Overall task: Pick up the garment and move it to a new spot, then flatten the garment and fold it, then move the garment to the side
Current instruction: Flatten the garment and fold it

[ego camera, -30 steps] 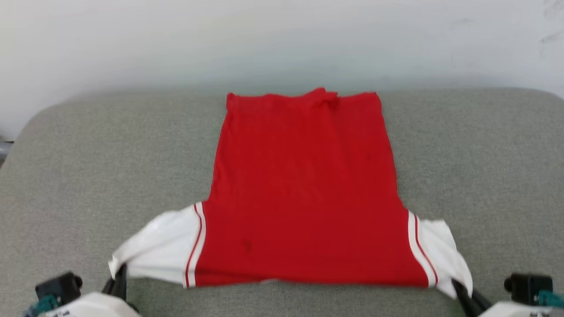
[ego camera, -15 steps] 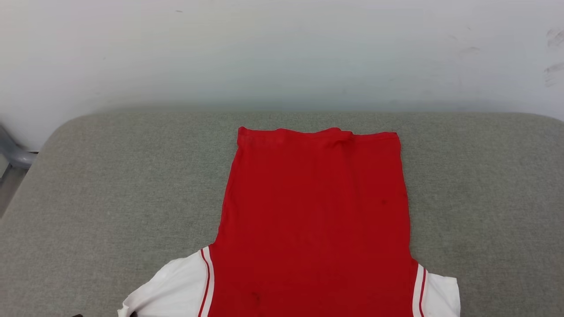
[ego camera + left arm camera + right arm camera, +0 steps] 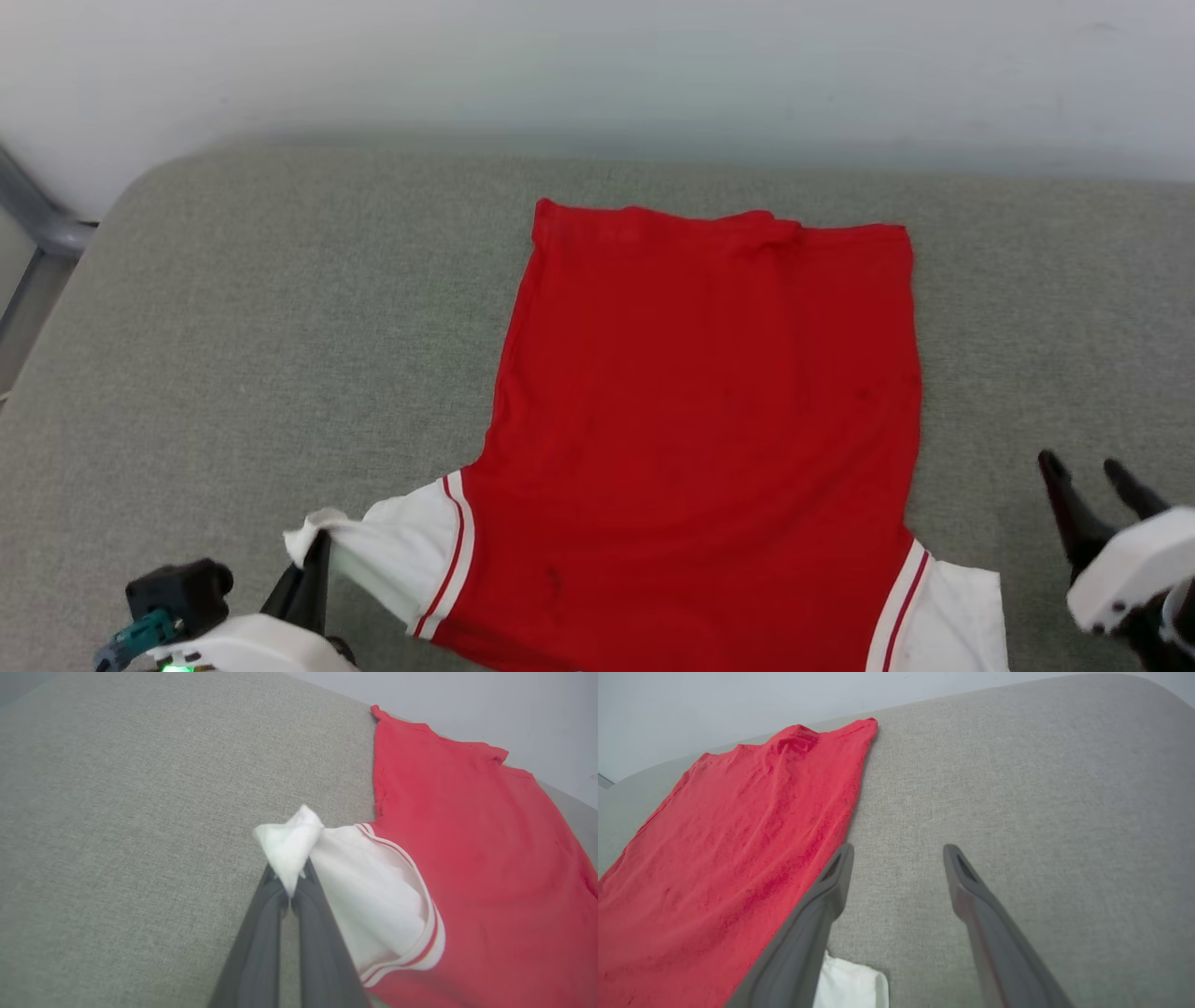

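Jersey T-shirt (image 3: 709, 411), red with white short sleeves edged in red-and-white stripes, lies spread with a plain red side up on the grey upholstered pad (image 3: 280, 308). It sits roughly midway across the pad, its hem toward the pad's far edge by the pale wall (image 3: 597, 65) and its shoulders toward the pad's near edge. A small bump of bunched cloth sits in the hem. The left gripper (image 3: 316, 551) is over the pad's near left part, fingers clenched on the tip of the left sleeve (image 3: 392, 546). In the left wrist view a white peak of sleeve cloth stands up between the closed tips, and the sleeve is drawn out sideways. The right gripper (image 3: 1083, 465) stands over bare pad just beside the shirt's right edge, its two fingers spread wide with nothing between them. The right sleeve (image 3: 962, 616) lies loose on the pad, nearer the pad's near edge than those fingertips.
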